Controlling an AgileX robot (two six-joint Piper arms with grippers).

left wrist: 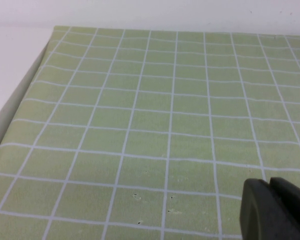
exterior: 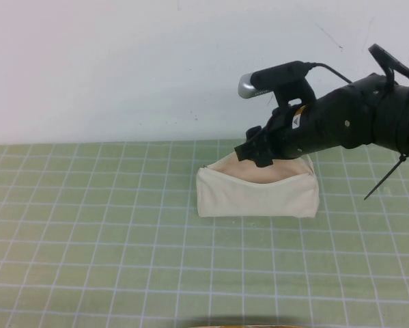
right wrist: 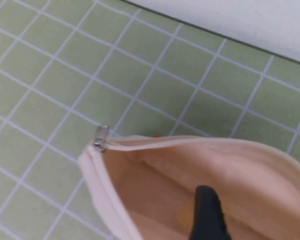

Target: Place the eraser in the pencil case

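Note:
The cream-white pencil case (exterior: 257,193) lies open at the middle of the green grid mat, beige lining showing. My right gripper (exterior: 257,154) hangs over its open mouth, tips above the rim. In the right wrist view one black finger (right wrist: 206,216) hangs above the case (right wrist: 230,165), with its zip pull (right wrist: 100,137) at the near end; the other finger is out of frame, so the jaws stand apart. A blurred tan-yellow patch, the eraser (right wrist: 185,217), lies on the lining beside that finger. My left gripper (left wrist: 271,199) is shut and empty, low over bare mat.
The green grid mat (exterior: 88,225) covers the table up to a white wall behind. The mat's edge (left wrist: 19,100) with a white surface beyond shows in the left wrist view. A dark strip (exterior: 238,322) sits at the front edge.

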